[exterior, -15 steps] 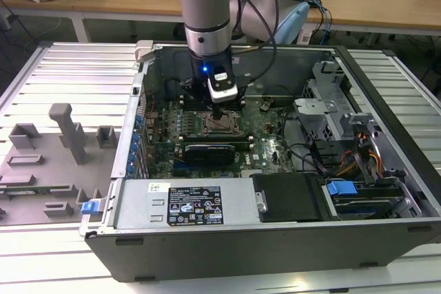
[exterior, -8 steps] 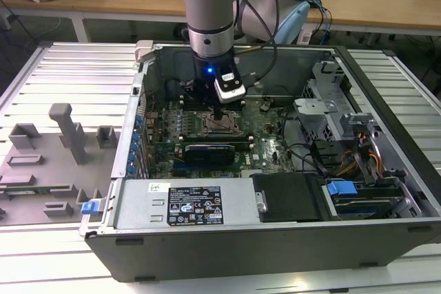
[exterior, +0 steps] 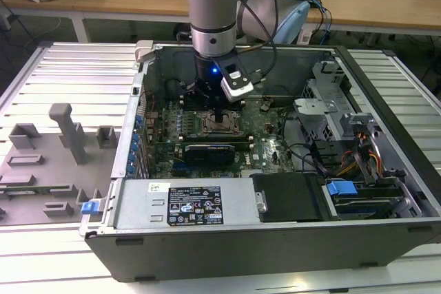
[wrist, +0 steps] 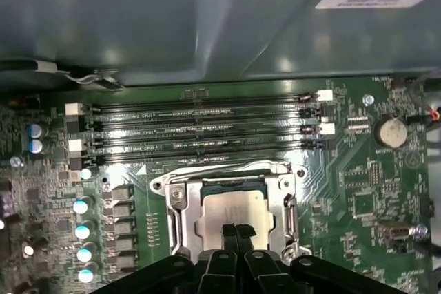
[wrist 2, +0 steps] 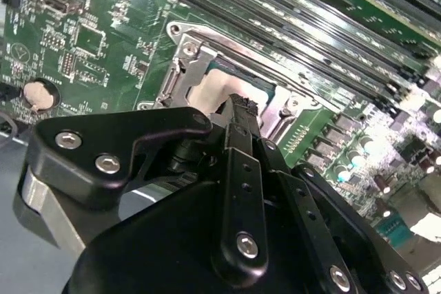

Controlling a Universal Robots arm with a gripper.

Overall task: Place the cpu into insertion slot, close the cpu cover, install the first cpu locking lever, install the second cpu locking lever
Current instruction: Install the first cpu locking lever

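with memory slots (wrist: 207, 129) just beside, tool (wrist: 236, 233) presses cpu (wrist: 231, 208) under cpu cover (wrist: 180, 201).

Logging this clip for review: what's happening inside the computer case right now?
A single robot arm reaches down into an open computer case. Its black gripper, fingers together, sits directly over the dull silver-beige square cpu, which lies in the metal-rimmed insertion slot on the green motherboard. The thin silver cpu cover frames the chip. I can't tell whether the fingertips touch it.
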